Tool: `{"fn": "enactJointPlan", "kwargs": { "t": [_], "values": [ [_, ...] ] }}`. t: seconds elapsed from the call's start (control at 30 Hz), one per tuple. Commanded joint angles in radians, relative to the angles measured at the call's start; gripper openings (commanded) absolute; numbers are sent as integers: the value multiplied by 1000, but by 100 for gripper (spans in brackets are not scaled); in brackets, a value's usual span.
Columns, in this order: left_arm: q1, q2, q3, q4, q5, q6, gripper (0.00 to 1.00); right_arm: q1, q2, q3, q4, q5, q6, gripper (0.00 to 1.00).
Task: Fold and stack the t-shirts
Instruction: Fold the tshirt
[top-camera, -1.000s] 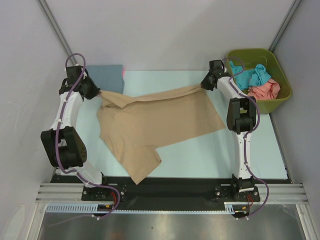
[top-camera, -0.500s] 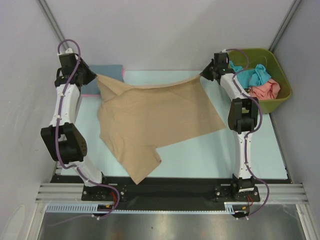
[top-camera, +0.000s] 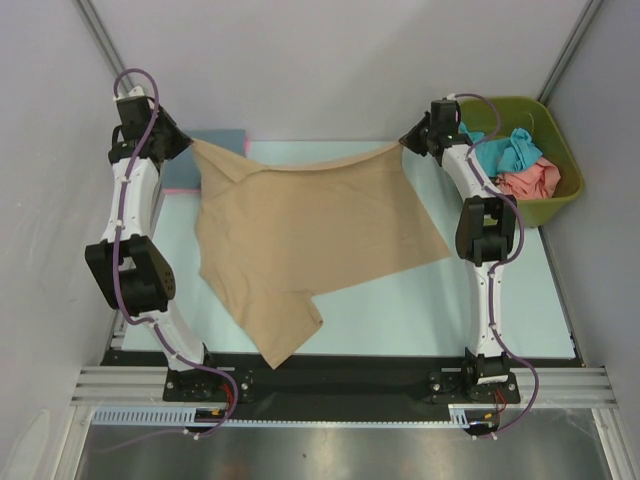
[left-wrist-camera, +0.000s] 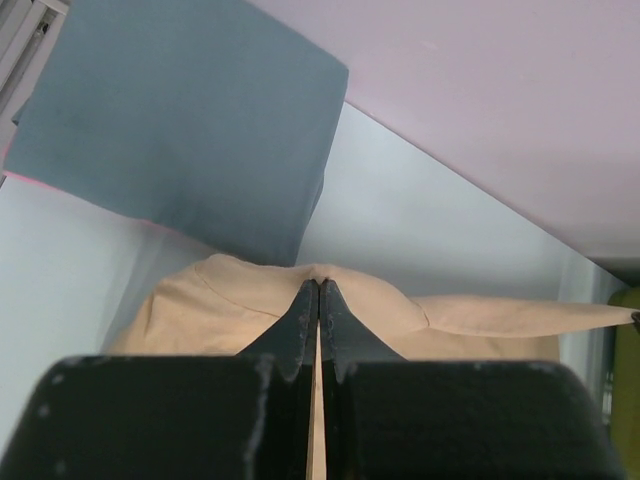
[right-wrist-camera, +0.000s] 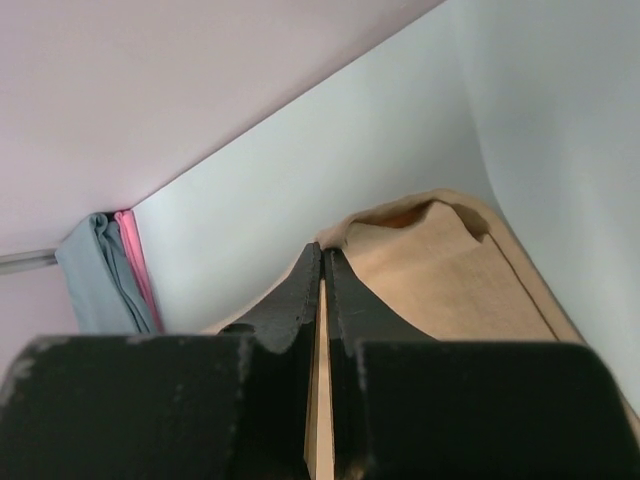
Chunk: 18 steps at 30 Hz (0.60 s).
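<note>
The left gripper (top-camera: 186, 148), at the far left, has its jaws clamped on a corner of the tan t-shirt (top-camera: 300, 235). Over the last second it has drawn farther out and now hangs above the folded slate blue shirt (top-camera: 222, 140), which lies on a pink shirt (right-wrist-camera: 132, 265). The right gripper (top-camera: 406, 143), pinching the opposite corner, has also retreated far. The shirt's far edge now sags between them, while its near part trails on the table (top-camera: 420, 300). Judgement: the shirt is being spread ahead of folding. The stack sits close under the left grip, and the olive bin (top-camera: 562, 196) stands just right.

No words, numbers, brands or signs can be read anywhere in these views; every surface that shows is plain and unmarked.
</note>
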Motion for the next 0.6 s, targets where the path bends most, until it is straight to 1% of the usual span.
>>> {"fn": "enactJointPlan", "kwargs": {
  "t": [0.0,0.2,0.27,0.4,0.5,0.57],
  "values": [
    [12,-21,16,-16,24,5,0,-13,-2,26,-20,-11,9,4],
    [14,-78,-68,-63,10,24,0,-22,-11,14,-57,-45,16,4],
    [14,-90,-114,-47,15,19,0,-28,-2,12,-27,-69,20,4],
    [14,-95,-139,-29,30,2,0,-27,38,11,73,-106,58,5],
    [15,-90,-134,-30,27,2,0,-27,88,56,125,-118,113,5],
    [14,-92,-131,-30,23,2,0,-27,128,116,125,-117,136,5]
  ]
}}
